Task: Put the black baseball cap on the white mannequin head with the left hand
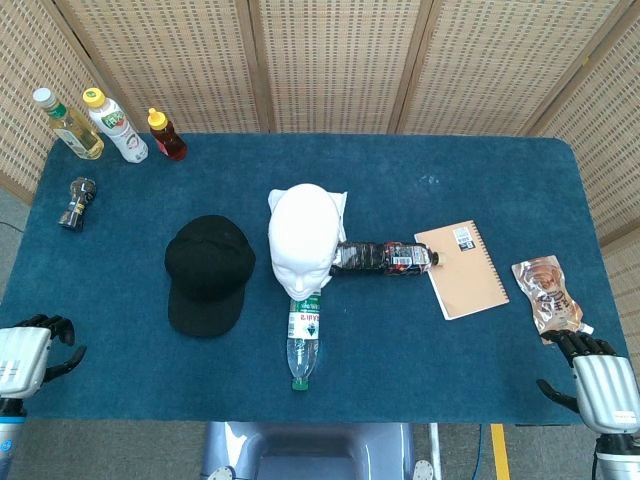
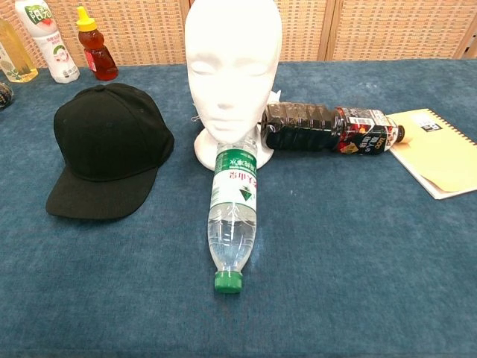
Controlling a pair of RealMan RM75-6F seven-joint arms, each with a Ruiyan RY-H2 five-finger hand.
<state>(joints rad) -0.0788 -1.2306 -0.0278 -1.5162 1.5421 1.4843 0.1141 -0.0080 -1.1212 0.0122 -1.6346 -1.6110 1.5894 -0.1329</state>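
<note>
The black baseball cap lies flat on the blue table, brim toward me, just left of the white mannequin head, which stands upright and bare. My left hand hovers at the table's front left corner, well left of the cap, holding nothing, fingers loosely apart. My right hand sits at the front right corner, also holding nothing. Neither hand shows in the chest view.
A clear water bottle lies in front of the head; a dark bottle lies to its right. A notebook and a snack pouch lie further right. Three bottles and a small jar stand at back left.
</note>
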